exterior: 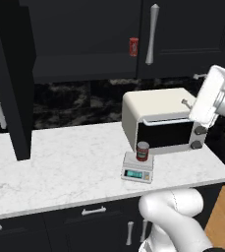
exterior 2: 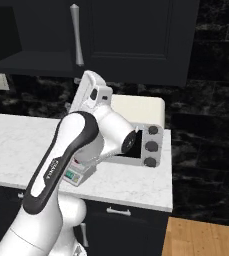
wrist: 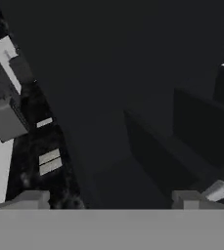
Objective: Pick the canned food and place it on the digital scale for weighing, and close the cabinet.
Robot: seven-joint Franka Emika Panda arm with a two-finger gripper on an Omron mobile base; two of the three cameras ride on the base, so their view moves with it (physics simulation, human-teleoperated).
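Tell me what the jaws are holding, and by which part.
Nothing. The gripper is open and empty, up by the cabinet; the can stands on the scale.

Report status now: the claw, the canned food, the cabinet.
Claw open, empty, raised toward the cabinet. Canned food upright on the digital scale. Cabinet left door still open. Nothing in the way.
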